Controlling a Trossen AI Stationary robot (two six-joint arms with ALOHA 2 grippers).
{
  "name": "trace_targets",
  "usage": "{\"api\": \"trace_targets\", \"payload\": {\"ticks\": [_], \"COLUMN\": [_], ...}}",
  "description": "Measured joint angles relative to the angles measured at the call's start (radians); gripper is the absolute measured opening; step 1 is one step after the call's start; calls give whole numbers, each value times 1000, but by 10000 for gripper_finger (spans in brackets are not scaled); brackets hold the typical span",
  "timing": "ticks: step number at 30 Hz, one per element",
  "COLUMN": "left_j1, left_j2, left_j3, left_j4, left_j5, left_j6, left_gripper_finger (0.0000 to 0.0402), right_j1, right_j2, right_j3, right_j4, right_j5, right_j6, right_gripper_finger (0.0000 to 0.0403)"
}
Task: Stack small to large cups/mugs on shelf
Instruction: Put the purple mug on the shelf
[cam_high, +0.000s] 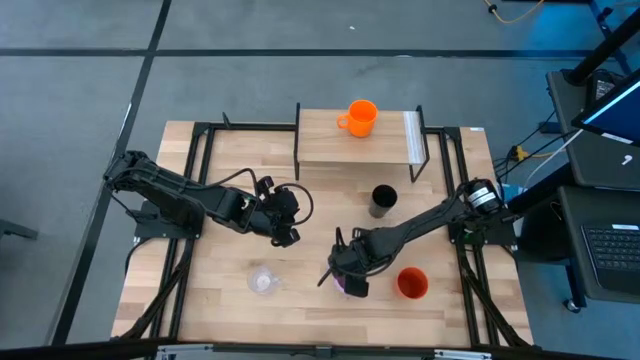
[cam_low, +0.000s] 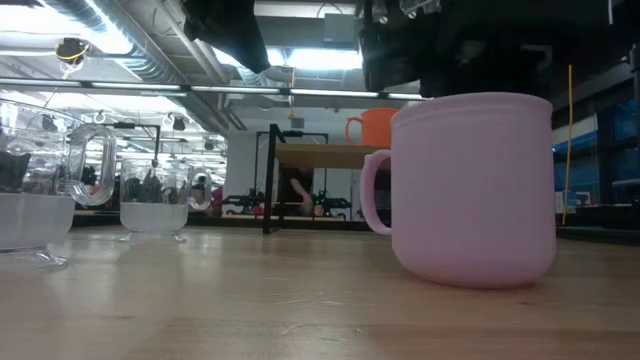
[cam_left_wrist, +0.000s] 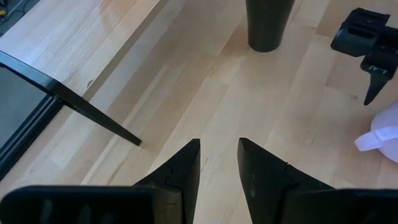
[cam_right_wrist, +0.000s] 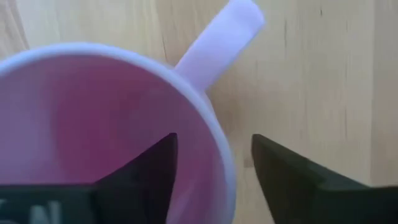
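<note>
The right gripper (cam_right_wrist: 214, 168) straddles the lilac mug's (cam_right_wrist: 93, 112) rim, jaws apart; light-wood table (cam_high: 220, 300), lower centre; grey floor beyond.

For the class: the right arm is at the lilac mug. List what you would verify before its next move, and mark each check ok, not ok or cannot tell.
1. Right gripper astride the lilac mug rim, one jaw inside, one outside: ok.
2. Jaws closed firmly on the wall: cannot tell.
3. Mug upright on the table: ok.
4. Free space on the shelf beside the orange mug: ok.
5. Left gripper away from the lilac mug, holding nothing: ok.
6. Black cup stands between mug and shelf, so the lifting path is clear: not ok.
</note>
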Motion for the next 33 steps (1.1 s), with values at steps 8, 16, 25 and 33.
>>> {"api": "trace_targets", "payload": {"ticks": [8, 16, 25, 33], "left_j1": [0, 0, 0, 0], "left_j2": [0, 0, 0, 0], "left_j3": [0, 0, 0, 0], "left_j4": [0, 0, 0, -1], "left_j5": [0, 0, 0, 0], "left_j6": [0, 1, 2, 2], "left_gripper_finger": [102, 102, 102, 102], "right_j1": [0, 0, -10, -80], "right_j2": [0, -4, -6, -8], "right_j3": [0, 16, 276, 650], "right_j4": [0, -33, -379, -758], "right_j5": [9, 4, 60, 384], "right_j6": [-10, -63, -230, -459], "right_gripper_finger": [63, 17, 12, 12]}}
